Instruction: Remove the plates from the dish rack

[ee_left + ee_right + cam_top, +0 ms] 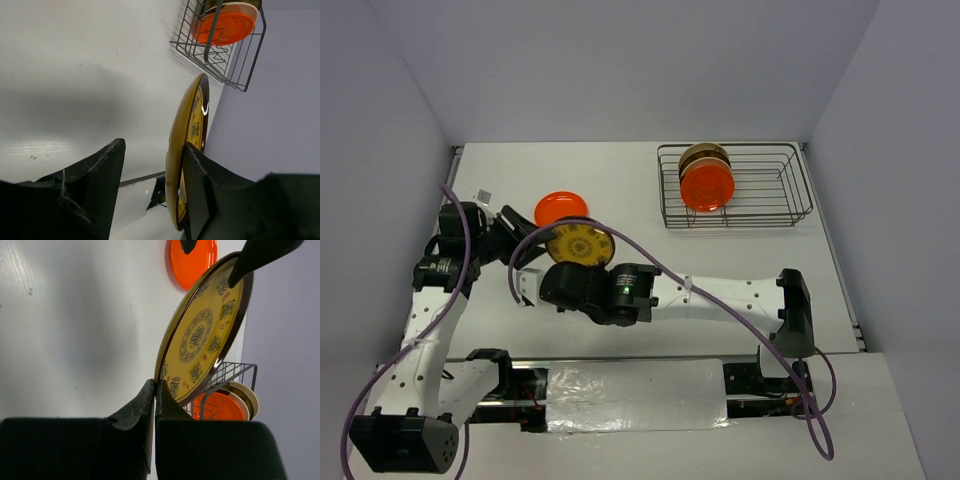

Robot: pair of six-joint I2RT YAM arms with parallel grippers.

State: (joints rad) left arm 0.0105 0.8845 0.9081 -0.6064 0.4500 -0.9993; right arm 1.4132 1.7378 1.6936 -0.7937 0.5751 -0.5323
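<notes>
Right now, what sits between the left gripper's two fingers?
The yellow patterned plate, edge-on, with a gap on one side; the left wrist view shows it.

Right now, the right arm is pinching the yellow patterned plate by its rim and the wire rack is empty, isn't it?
Not quite. The right gripper does pinch the yellow patterned plate by its rim, but the dish rack is not empty: the top view shows an orange plate and others behind it standing in it.

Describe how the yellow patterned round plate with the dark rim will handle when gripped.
Likely stiff: the yellow patterned plate holds shape, pinched at its rim by the right gripper. Glossy glare suggests slippery. Held on edge, it may pivot.
</notes>
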